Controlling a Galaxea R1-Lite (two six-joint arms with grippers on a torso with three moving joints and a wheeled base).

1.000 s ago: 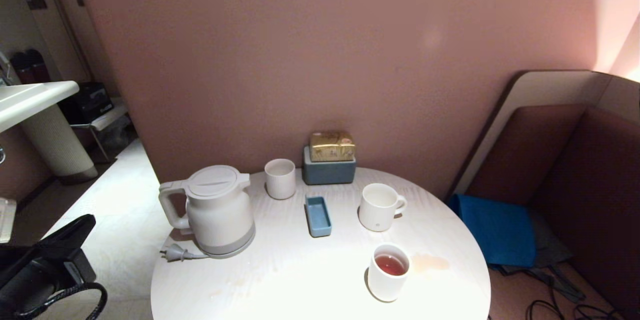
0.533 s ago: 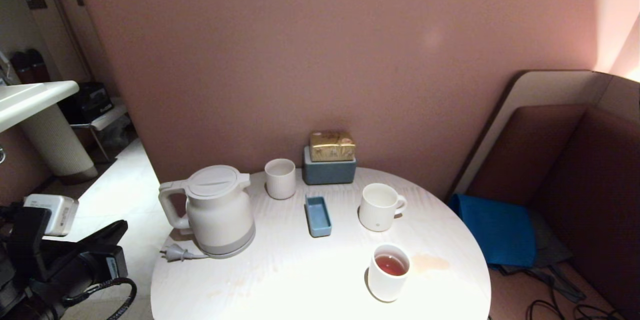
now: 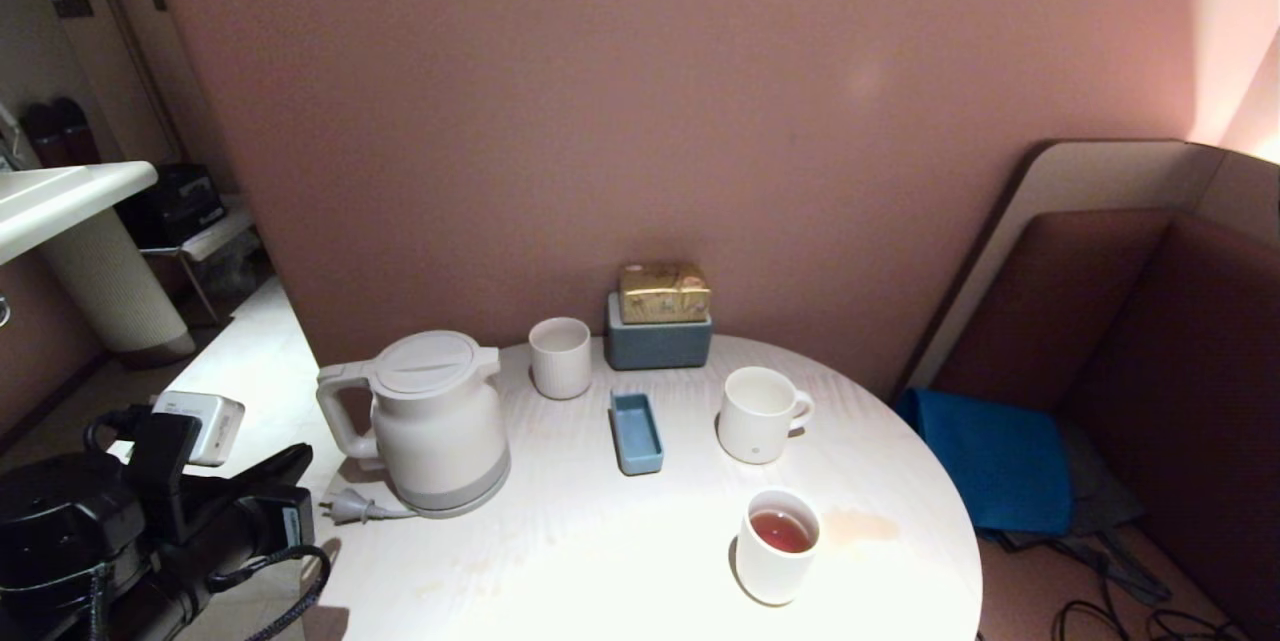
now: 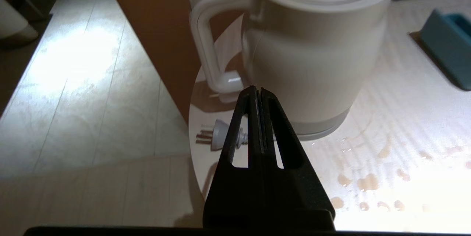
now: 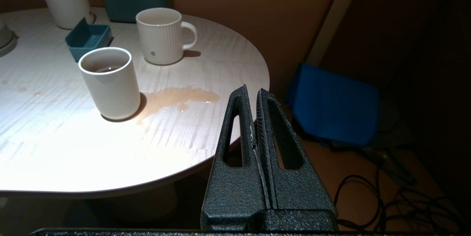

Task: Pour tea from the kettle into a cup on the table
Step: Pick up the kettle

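From the head view, the kettle [image 3: 420, 419] stands upright on the left part of the table [image 3: 600, 571], its loop handle toward the table's edge and its plug [image 3: 347, 506] lying at its foot. The cup [image 3: 777, 543] sits well apart from the kettle, near the table's front right rim, with tea [image 3: 781, 530] already showing in it. Between kettle and cup lies a small blue tray [image 3: 636, 432], and a mug [image 3: 760, 413] stands behind the cup; a ribbed cup [image 3: 560, 357] and a blue box [image 3: 657, 341] stand behind the kettle, toward the wall. The left gripper [image 3: 290, 466] hangs off the table's edge just beside the kettle's handle. I judge this the approach step: nothing is gripped, and the kettle is untouched.

In the left wrist view, the left gripper [image 4: 258, 94] has its fingers pressed together, pointing at the kettle [image 4: 312, 44] near the lower end of the handle. The next move would call for spreading the fingers and lining them up on the handle's upright bar. The kettle's top is cut off and slightly blurred; its spout is not visible.

In the right wrist view, the right gripper [image 5: 252, 94] is also closed and empty, off the table's edge, well apart from the cup [image 5: 109, 81]. A brownish spill [image 5: 176, 98] touches the cup's foot. How much tea the cup holds is hard to judge, and the kettle is almost wholly out of frame.
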